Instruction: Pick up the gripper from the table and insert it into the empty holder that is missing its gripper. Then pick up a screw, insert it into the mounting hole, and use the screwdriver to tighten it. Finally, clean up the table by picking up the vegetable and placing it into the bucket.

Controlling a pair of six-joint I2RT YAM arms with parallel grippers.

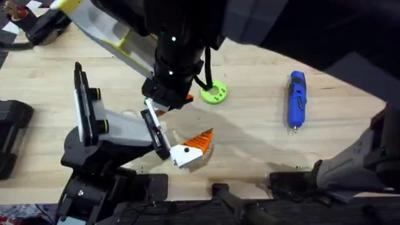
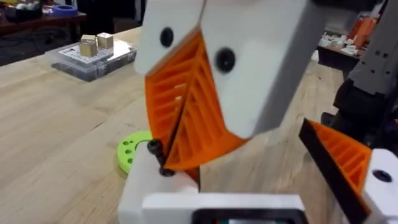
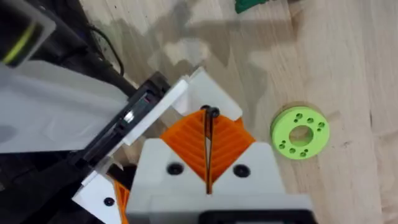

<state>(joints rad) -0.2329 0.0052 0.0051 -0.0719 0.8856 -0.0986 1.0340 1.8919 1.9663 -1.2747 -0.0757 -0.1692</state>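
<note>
The pale wooden surface (image 1: pixel 262 144) carries everything. The right arm (image 1: pixel 187 37) reaches in dark and large from 12 o'clock, and its right tool (image 1: pixel 164 99) points down just left of centre.

At 8 o'clock stands the holder (image 1: pixel 125 128). It has a white-grey body on a black stand, and its slim black rail (image 1: pixel 156 134) faces the middle. On the rail's 5 o'clock end sits a mounted finger (image 1: pixel 190 147), white with an orange ribbed wedge.

The screwdriver (image 1: pixel 296 99) lies at 3 o'clock, blue, with its metal tip toward 6 o'clock. It is well apart from both the holder and the tool. A flat green disc (image 1: pixel 214 92) with small holes lies just beside the right tool, on its 3 o'clock side.

The gripper (image 1: pixel 160 111) sits at the rail's 11 o'clock end, directly under the right tool. From overhead it is a sliver of orange. In the right wrist view its white block (image 3: pixel 193 84) lies against the rail.

The right tool's orange pads (image 3: pixel 186 140) are pressed together, pinching a small black screw (image 3: pixel 211 112) at their tips. The screw is right at the white block, but whether it touches cannot be told. The left tool's state cannot be told.
</note>
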